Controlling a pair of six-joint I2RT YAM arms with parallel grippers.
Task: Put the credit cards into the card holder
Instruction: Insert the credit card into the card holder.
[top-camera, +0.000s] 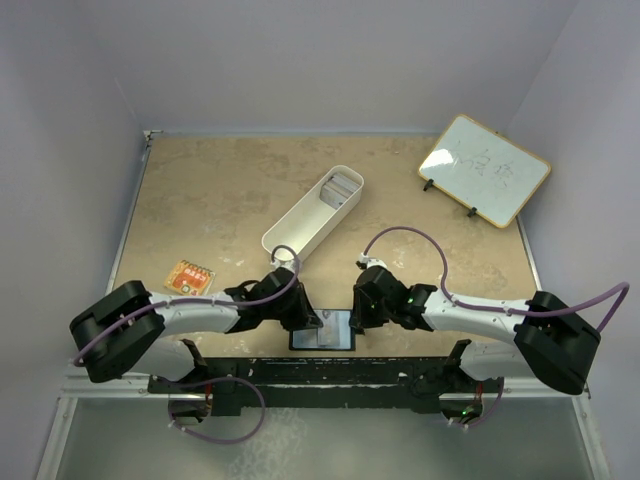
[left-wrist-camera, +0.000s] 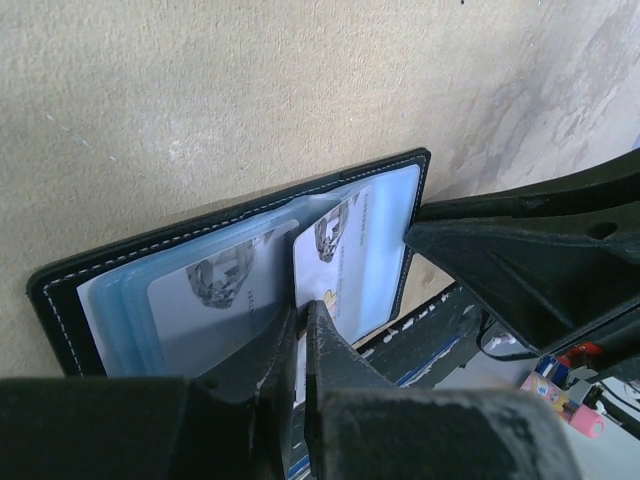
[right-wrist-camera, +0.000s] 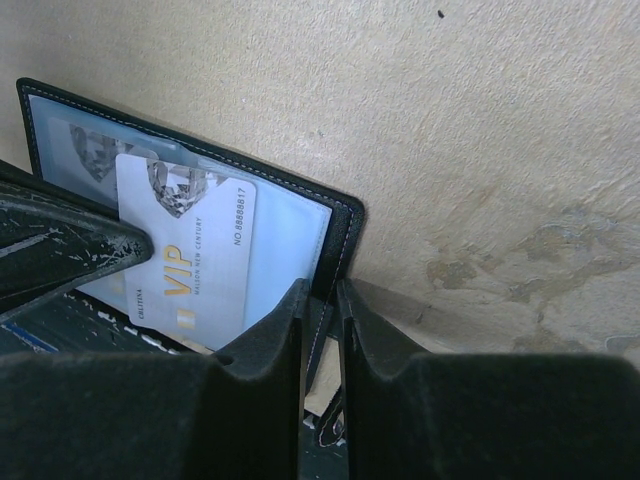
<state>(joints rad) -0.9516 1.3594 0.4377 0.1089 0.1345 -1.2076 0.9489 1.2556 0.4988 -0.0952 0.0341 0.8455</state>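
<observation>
Lying open at the near edge of the worktop (top-camera: 420, 230), between the two arms: the card holder (top-camera: 322, 330), blue-grey sleeves facing up. Clenched with the left pincer (left-wrist-camera: 303, 308) on the edge of a pale VIP credit card (right-wrist-camera: 190, 260), set against the holder's right-hand leaf. Grasped by the right pincer (right-wrist-camera: 320, 295), jaws nearly together: the holder's right cover edge. Farther back, resting in a long white tray (top-camera: 300, 225), more credit cards (top-camera: 340, 185). Off to the left, flat on the worktop, a small orange card (top-camera: 189, 276); at far right, propped, a whiteboard (top-camera: 484, 168).
</observation>
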